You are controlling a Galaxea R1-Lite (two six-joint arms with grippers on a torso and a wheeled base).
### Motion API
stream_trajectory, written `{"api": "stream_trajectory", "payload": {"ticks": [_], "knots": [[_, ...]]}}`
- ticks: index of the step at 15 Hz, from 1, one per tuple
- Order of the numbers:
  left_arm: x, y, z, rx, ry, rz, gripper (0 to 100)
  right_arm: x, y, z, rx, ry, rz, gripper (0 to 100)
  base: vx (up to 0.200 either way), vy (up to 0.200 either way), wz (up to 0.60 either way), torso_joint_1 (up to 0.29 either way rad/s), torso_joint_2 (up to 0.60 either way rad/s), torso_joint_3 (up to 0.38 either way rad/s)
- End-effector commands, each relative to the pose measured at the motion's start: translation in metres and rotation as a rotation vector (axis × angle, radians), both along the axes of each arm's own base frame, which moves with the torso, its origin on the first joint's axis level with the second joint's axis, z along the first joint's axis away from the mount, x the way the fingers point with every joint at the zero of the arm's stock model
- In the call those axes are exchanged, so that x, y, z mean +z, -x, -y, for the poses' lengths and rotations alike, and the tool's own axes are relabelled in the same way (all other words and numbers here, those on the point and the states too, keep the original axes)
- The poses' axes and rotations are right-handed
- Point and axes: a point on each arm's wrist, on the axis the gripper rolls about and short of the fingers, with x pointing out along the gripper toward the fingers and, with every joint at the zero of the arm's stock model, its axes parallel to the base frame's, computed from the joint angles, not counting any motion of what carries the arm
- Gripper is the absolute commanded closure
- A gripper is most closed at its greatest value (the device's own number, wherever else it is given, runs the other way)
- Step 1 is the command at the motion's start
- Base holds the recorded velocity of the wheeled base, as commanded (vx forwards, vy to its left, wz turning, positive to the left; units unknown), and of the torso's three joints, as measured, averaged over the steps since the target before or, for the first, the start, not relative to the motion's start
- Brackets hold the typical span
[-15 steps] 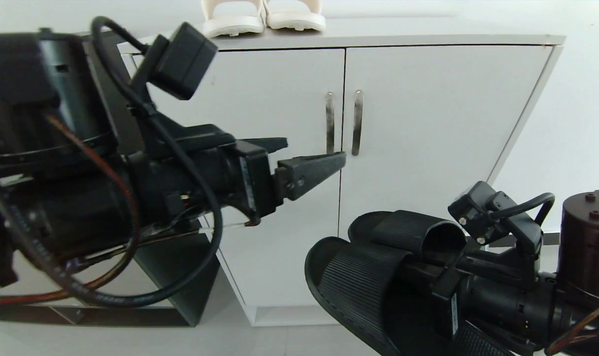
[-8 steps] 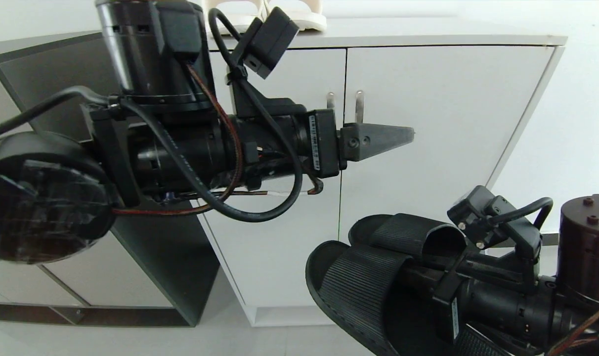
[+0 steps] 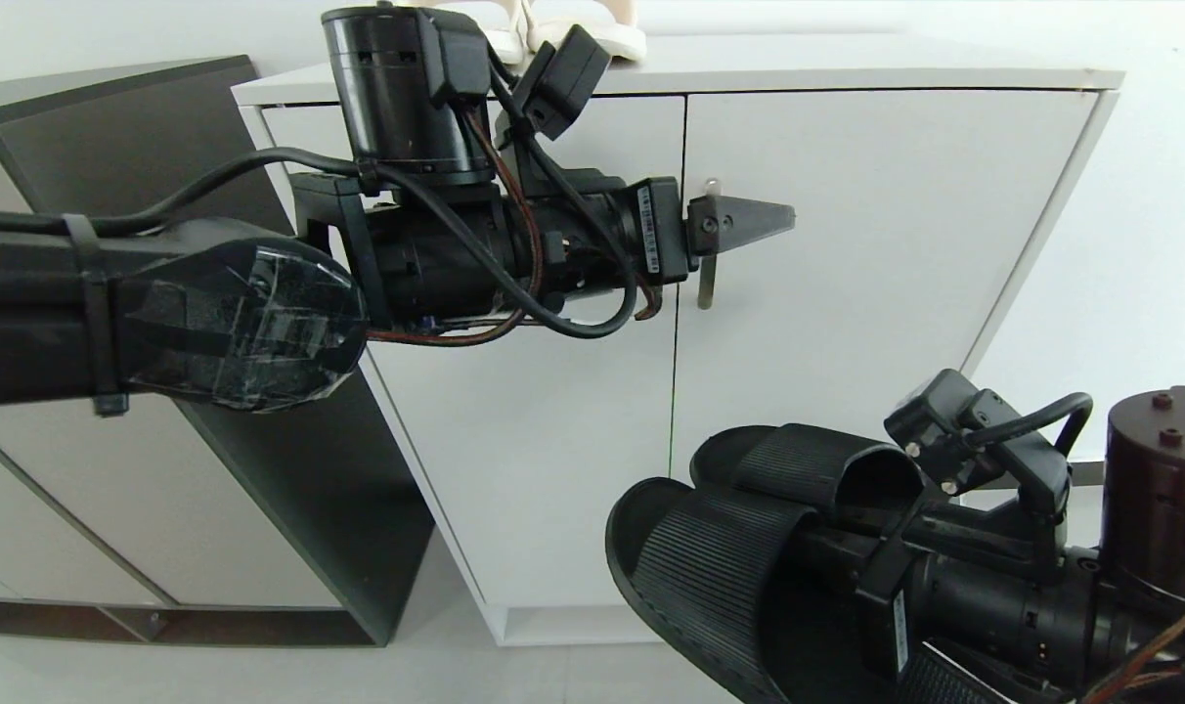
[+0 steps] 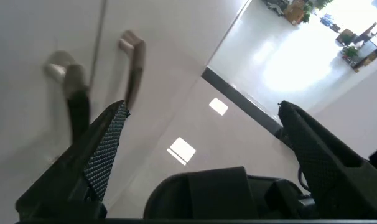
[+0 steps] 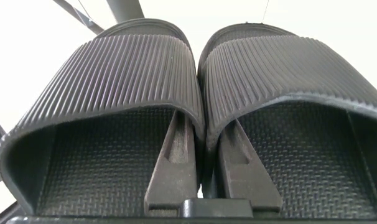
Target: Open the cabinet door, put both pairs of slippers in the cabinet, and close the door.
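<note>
The white cabinet (image 3: 876,244) has both doors shut. The right door's metal handle (image 3: 707,282) pokes out just behind my left gripper (image 3: 778,213), which hangs at handle height. In the left wrist view that gripper (image 4: 204,109) is open, and both handles (image 4: 131,68) lie close beside one finger (image 4: 104,146), not between the two. The white slippers (image 3: 592,37) sit on the cabinet top, partly hidden by the left arm. Low at the front right, my right gripper (image 5: 205,124) is shut on the black slippers (image 3: 739,528), one finger inside each, pinching their inner walls together.
A dark grey cabinet (image 3: 309,489) stands against the white cabinet's left side. Pale floor (image 3: 456,675) lies in front of both. A white wall (image 3: 1150,244) runs to the right of the cabinet.
My left arm has swung forward and to the right, carrying its gripper to beside the right door's handle. The right arm and black slippers have stayed put.
</note>
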Motion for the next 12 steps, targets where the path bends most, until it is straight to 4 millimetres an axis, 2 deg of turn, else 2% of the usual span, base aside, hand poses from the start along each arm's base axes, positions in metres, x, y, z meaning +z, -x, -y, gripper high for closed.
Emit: {"api": "stream_trajectory", "payload": {"ticks": [1, 4, 12], "knots": [[0.002, -0.004, 0.0, 0.026, 0.005, 0.008, 0, -0.001, -0.001, 0.0, -0.002, 0.001, -0.001, 100, 0.0, 0.0, 0.0, 0.0, 0.0, 0.0], [0.002, -0.012, 0.004, 0.051, 0.008, 0.018, 0, -0.001, -0.001, -0.001, 0.009, 0.0, -0.005, 100, 0.0, 0.0, 0.0, 0.0, 0.0, 0.0], [-0.013, -0.034, 0.018, 0.1, -0.043, 0.02, 0, -0.002, -0.004, 0.0, 0.0, 0.003, -0.01, 100, 0.0, 0.0, 0.0, 0.0, 0.0, 0.0]]}}
